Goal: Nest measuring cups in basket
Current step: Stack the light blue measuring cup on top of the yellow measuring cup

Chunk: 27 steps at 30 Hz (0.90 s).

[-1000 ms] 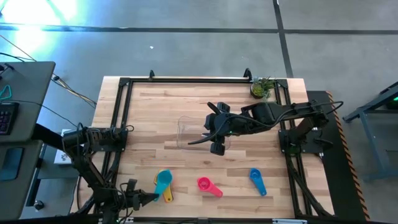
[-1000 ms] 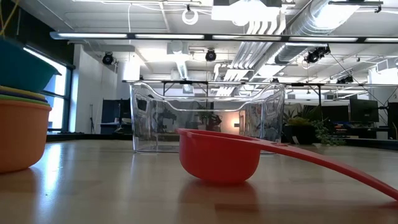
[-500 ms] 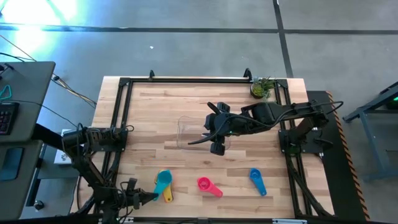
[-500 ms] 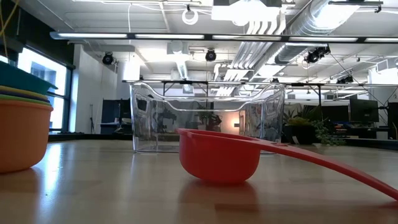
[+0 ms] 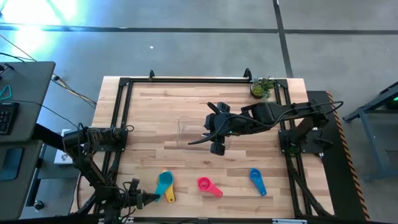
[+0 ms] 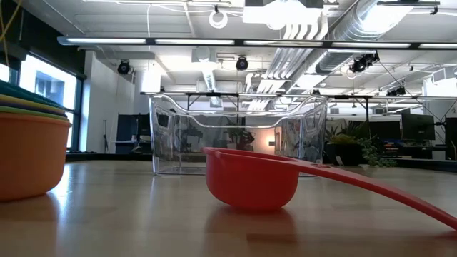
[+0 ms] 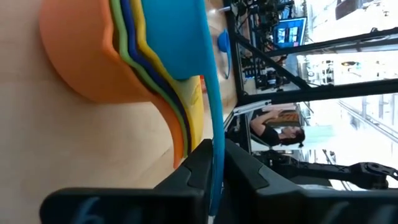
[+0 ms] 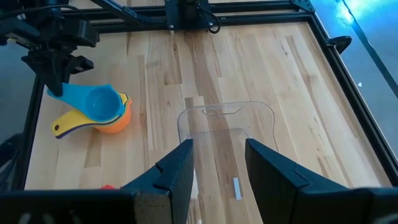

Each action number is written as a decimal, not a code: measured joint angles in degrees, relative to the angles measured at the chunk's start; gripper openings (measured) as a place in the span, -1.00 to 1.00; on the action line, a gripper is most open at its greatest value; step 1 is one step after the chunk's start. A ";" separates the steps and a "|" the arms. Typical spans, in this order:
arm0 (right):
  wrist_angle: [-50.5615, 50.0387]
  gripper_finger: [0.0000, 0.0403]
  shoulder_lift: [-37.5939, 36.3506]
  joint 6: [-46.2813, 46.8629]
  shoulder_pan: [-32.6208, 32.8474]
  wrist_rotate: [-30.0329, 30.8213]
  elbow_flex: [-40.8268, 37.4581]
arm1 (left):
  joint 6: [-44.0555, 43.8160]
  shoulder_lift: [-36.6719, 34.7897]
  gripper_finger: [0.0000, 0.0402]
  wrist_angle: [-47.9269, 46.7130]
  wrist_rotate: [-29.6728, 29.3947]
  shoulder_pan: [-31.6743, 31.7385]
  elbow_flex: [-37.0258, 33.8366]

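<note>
A nested stack of measuring cups, orange at the bottom and teal on top, stands on the table near its near-left part; it also shows in the left wrist view and at the low view's left edge. My left gripper is at the stack's handle side, shut on the teal cup. A pink-red cup and a blue cup lie alone near the near edge. The clear basket stands mid-table. My right gripper hovers open above the basket. My left gripper pinches the teal cup's flat handle between its two fingers, close to the handle's free end. The fingers come in low from the table's near-left side and lie along the handle. The teal bowl sits in the stack, which rests on the table.
A small potted plant stands in the far-right corner. A black frame rims the table. Bare wood lies between the basket and the loose cups.
The teal cup, held by my left gripper, has come down from a raised tilt and settled into the stack. The stack has slid a little across the table. My right arm has kept still.
</note>
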 joint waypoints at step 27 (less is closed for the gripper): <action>0.00 -0.32 0.00 -0.32 0.00 0.00 0.00 | 1.69 -0.42 -0.75 3.99 1.19 0.38 0.02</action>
